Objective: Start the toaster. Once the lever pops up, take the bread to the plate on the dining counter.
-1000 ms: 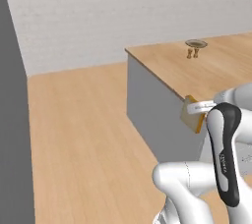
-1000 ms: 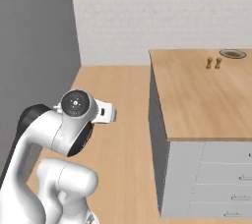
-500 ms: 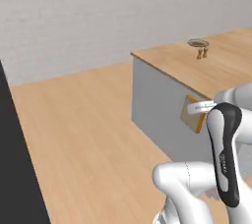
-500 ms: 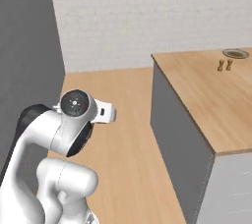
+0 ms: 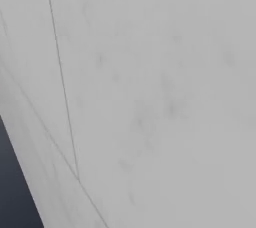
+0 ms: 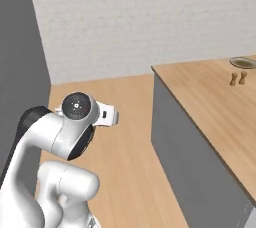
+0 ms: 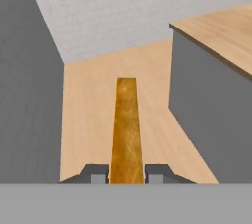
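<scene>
Tool (image 7: 127, 173) grips the bread (image 7: 126, 129) edge-on betw. its tips; toasting looks done, plate (image 6: 243, 62) on far surface (image 6: 220, 102) not yet reached.

Arm (image 6: 60, 172) seen in right base view: glossy white rounded link shells, with a dark band along the left edge of the upper link. One joint is capped by a dark round disc (image 6: 76, 106), light ring and small centre mark noted. A short white block (image 6: 106, 115) with a small dark mark projects beside it. Hand view: two small dark grey, square-ended fingertips (image 7: 96, 173).
</scene>
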Robot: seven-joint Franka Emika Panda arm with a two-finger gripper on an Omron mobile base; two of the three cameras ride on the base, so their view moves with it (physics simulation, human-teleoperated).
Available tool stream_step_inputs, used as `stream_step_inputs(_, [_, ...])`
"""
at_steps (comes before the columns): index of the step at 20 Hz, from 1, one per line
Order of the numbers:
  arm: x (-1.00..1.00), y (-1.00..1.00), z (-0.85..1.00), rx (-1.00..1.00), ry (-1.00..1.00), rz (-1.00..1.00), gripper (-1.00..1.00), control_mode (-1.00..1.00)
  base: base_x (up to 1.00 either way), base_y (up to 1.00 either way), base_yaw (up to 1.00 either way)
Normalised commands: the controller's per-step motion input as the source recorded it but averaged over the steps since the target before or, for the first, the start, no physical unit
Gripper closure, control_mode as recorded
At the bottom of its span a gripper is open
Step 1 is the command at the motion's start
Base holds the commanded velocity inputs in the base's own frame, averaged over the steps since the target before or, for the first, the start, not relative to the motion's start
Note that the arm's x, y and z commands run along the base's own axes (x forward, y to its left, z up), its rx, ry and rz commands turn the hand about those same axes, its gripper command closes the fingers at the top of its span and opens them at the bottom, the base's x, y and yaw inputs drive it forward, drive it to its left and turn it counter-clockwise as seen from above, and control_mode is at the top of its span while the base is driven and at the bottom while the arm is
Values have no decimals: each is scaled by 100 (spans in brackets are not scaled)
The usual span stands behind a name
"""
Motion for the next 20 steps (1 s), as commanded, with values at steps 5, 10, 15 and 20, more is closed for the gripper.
stream_step_inputs(5, [0, 0, 0, 0, 0, 0, 100, 100, 100, 49, -20])
stream_step_inputs(10, [0, 0, 0, 0, 0, 0, 100, 100, 100, 60, -24])
stream_step_inputs(15, [0, 0, 0, 0, 0, 0, 100, 100, 100, 74, -28])
stream_step_inputs(20, [0, 0, 0, 0, 0, 0, 100, 100, 100, 89, -33])
